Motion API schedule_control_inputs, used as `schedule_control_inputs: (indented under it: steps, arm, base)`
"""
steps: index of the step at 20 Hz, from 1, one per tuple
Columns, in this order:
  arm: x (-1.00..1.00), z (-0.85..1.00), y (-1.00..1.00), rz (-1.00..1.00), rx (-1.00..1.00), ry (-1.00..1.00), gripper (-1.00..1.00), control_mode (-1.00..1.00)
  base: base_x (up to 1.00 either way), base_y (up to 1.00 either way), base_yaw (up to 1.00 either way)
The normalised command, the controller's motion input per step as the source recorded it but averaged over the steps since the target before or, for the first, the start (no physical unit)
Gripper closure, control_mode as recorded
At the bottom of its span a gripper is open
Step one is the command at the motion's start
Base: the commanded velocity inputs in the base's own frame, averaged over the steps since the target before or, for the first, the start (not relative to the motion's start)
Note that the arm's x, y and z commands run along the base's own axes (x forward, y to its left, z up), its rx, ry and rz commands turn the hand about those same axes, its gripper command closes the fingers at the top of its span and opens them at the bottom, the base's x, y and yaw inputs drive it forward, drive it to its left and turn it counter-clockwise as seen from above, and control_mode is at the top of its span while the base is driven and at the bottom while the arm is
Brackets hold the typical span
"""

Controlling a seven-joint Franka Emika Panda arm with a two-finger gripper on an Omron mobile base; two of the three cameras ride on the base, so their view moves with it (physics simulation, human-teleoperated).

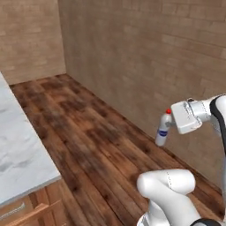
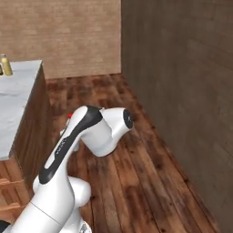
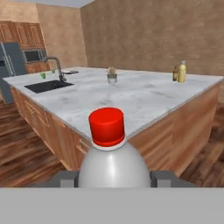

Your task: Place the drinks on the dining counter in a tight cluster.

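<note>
In the hand view, taking the dining counter [image 3: 131,98] as the landmark and reading from left to right: a steel refrigerator [image 3: 9,61] stands against wooden cabinets beyond the counter's far left end; on the left part of the top sits the black sink [image 3: 43,86] with its curved faucet [image 3: 54,66] just behind it; a small potted plant [image 3: 112,75] stands near the middle of the top, well apart from the sink; and at the far right corner the yellow bottle [image 3: 181,71] stands upright with the dark brown bottle [image 3: 175,73] just beside it on its left, so close that I cannot tell whether they touch. The white bottle [image 3: 111,153] with its red cap is off the counter, in the air in front of its near edge, pinched at the shoulders between the two fingers of the gripper [image 3: 113,178]. In the left base view the same bottle hangs above the wooden floor [image 1: 88,128], to the right of the counter's corner, with the brick wall [image 1: 145,53] behind it.
</note>
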Motion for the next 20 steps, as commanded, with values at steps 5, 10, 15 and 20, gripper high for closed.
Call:
schedule_control_inputs:
  steps: [5, 10, 15, 20]
  arm:
    - [0.0, 0.0, 0.0, 0.0, 0.0, 0.0, 1.0, 1.0]
    - [0.0, 0.0, 0.0, 0.0, 0.0, 0.0, 1.0, 1.0]
    - [0.0, 0.0, 0.0, 0.0, 0.0, 0.0, 1.0, 1.0]
    - [0.0, 0.0, 0.0, 0.0, 0.0, 0.0, 1.0, 1.0]
  base:
    - [0.86, -1.0, 0.47]
    - [0.81, -0.83, 0.58]
    - [0.82, -0.72, 0.64]
    - [1.0, -0.72, 0.53]
